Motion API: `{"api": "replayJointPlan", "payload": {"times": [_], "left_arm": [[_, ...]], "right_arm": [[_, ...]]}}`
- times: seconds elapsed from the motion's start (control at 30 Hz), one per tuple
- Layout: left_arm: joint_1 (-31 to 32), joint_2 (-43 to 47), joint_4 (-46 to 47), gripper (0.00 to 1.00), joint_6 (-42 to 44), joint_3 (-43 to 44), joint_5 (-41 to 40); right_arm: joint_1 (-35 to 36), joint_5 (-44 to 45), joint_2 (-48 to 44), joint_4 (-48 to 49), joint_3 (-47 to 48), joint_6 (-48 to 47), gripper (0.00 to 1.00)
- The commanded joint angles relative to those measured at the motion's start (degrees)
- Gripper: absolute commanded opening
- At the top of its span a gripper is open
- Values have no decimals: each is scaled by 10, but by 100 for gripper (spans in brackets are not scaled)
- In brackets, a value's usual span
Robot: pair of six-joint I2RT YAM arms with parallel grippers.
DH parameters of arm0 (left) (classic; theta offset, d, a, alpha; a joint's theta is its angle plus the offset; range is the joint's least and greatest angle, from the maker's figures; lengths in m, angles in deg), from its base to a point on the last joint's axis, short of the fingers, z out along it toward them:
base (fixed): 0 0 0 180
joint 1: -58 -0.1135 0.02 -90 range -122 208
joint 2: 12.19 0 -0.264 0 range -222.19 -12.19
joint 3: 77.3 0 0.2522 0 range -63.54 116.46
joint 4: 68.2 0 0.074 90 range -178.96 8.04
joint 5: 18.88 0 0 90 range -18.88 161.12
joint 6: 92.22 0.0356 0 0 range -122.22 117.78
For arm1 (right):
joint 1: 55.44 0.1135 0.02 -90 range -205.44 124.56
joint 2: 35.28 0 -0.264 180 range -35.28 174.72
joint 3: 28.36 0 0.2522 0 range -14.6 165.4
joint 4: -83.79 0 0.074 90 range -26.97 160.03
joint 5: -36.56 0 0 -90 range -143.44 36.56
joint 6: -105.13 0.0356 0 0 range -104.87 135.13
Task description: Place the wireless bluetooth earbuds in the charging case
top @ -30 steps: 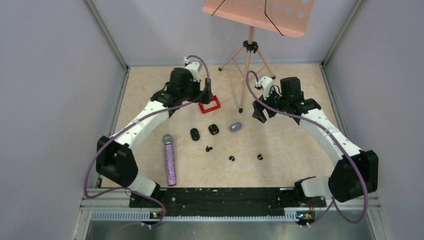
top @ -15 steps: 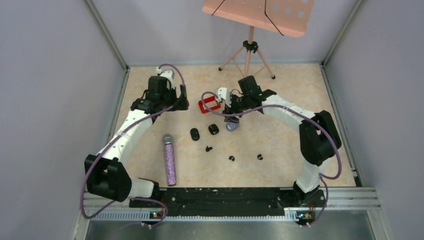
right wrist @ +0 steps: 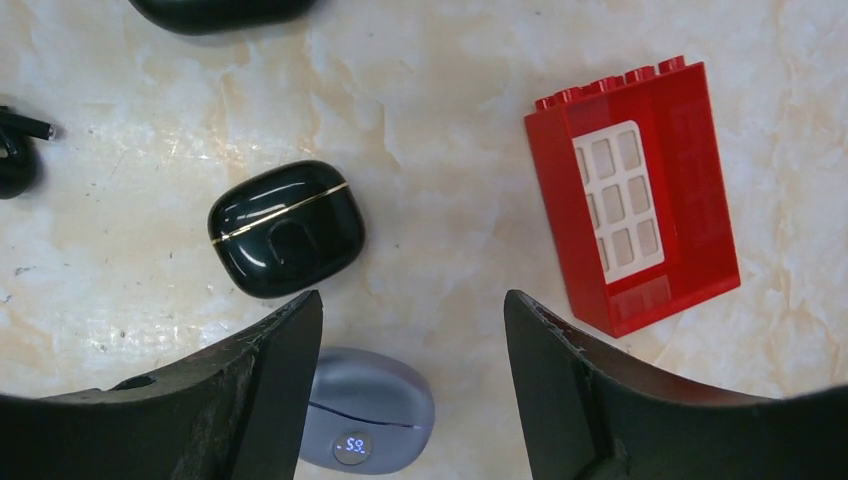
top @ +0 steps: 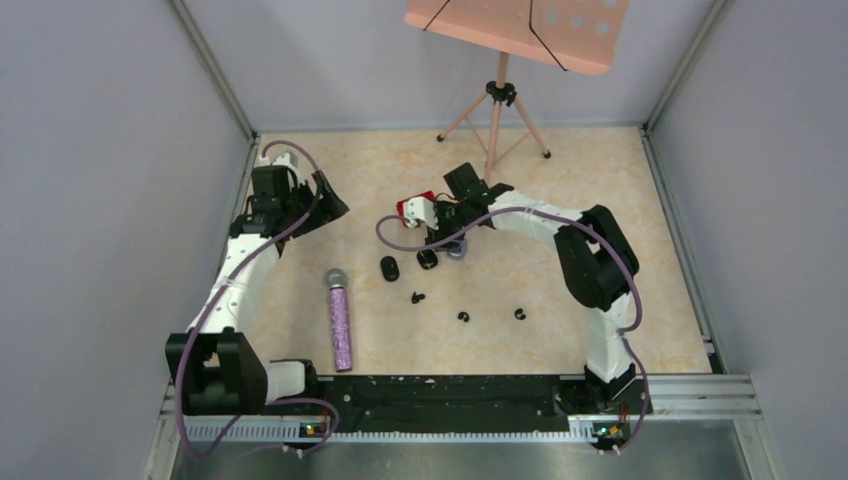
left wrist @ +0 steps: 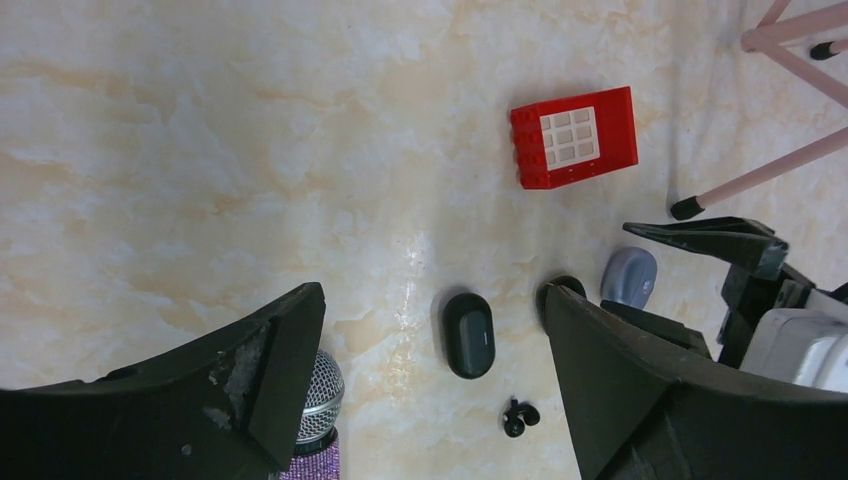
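Three black earbuds lie on the table: one (top: 417, 297) near the cases, also in the left wrist view (left wrist: 517, 417), and two more (top: 463, 317) (top: 519, 314) nearer the front. Three closed charging cases sit in a row: a matte black oval one (top: 389, 268) (left wrist: 469, 334), a glossy black one (top: 427, 259) (right wrist: 285, 228), and a grey-purple one with a lit display (top: 457, 250) (right wrist: 368, 410). My right gripper (top: 445, 236) (right wrist: 412, 300) hangs open just above the grey-purple case, which lies by its left finger. My left gripper (top: 330, 207) (left wrist: 432, 300) is open and empty, off to the far left.
A red window brick (top: 408, 206) (right wrist: 635, 190) lies just behind the cases. A glittery purple microphone (top: 340, 320) lies front left. The legs of a pink music stand (top: 495, 110) stand at the back. Grey walls close in both sides.
The right arm swung left and came down over the grey-purple case. The left arm drew back to the left, away from the red brick. Both grippers narrowed a little.
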Motion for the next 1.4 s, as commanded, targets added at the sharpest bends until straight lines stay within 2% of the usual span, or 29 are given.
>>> {"api": "replayJointPlan", "payload": {"times": [0.0, 0.27, 1.03, 1.1, 1.2, 1.37], "left_arm": [[-16, 25, 26, 86, -10, -1, 24], [-25, 19, 39, 85, -14, 3, 35], [-27, 18, 55, 83, -17, -13, 55], [-27, 17, 57, 83, -17, -13, 61], [-27, 14, 57, 83, -16, -9, 65], [-27, 7, 59, 83, -12, -3, 66]], "right_arm": [[19, 11, 9, 1, 7, -46, 66], [43, 5, -1, -5, -25, -72, 66], [73, -32, 70, -17, 56, -31, 65], [73, -28, 73, -18, 61, -22, 61], [72, -22, 85, -49, 84, -8, 54], [62, -38, 92, -126, 110, 20, 59]]}}
